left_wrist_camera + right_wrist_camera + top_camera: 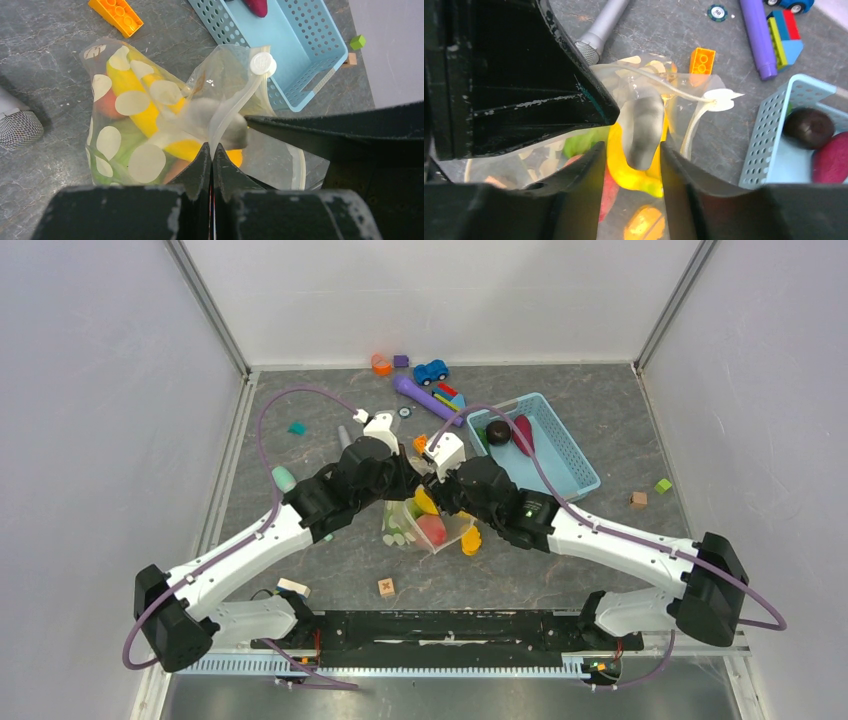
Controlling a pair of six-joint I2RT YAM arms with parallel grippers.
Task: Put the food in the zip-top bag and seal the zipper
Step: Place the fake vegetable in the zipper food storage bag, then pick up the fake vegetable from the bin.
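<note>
**Inspector:** Left fingers (197, 172)?
**Assistant:** Pinching shut on the bag (131, 150) mouth and lifting it, so the zipper (234, 107) is running just beyond the tips.
**Inspector:** Right fingers (586, 175)?
**Assistant:** Standing apart, straddling the bag top with the zipper just beside them, likely lining up to press. The food (145, 117) is sitting inside, on the bench (45, 65).

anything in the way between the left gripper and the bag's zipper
Nothing visible. The left gripper is shut right on the zipper of the zip-top bag, with no object between them. The right gripper is open over the same bag.
</note>
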